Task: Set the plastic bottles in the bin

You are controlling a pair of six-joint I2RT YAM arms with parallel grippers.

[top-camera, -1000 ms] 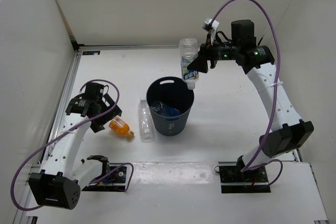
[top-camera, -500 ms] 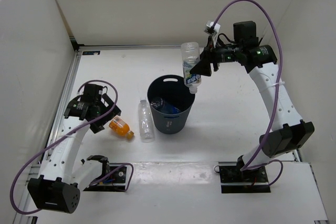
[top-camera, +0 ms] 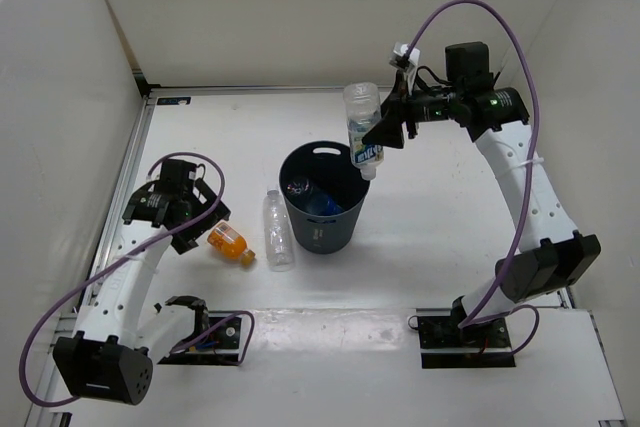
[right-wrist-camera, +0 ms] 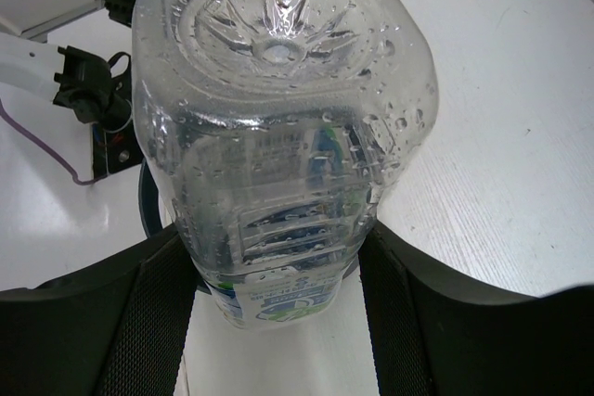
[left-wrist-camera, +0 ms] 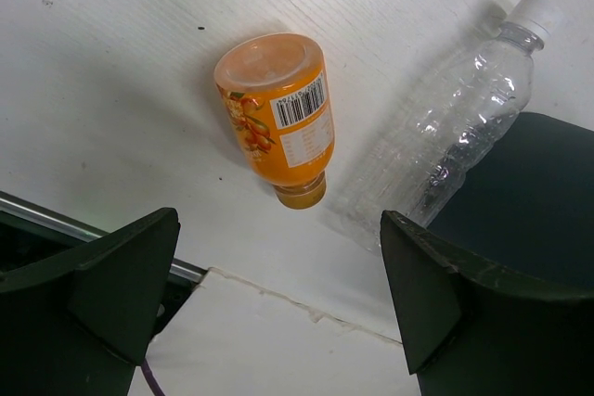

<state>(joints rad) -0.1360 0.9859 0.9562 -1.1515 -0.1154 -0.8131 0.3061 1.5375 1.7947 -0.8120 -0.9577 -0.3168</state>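
One labelled bottle (top-camera: pixel 363 133), pinched neck-down by the right gripper (top-camera: pixel 383 134) over the bin (top-camera: pixel 325 232) rim, likely needs centring, then release; the left gripper (top-camera: pixel 200 227), jaws spread, hovers above the orange bottle (top-camera: pixel 229 243) beside the bin.

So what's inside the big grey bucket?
A clear bottle with blue on it lies inside the bin. Its near wall hides part of the bottom, so more could be there.
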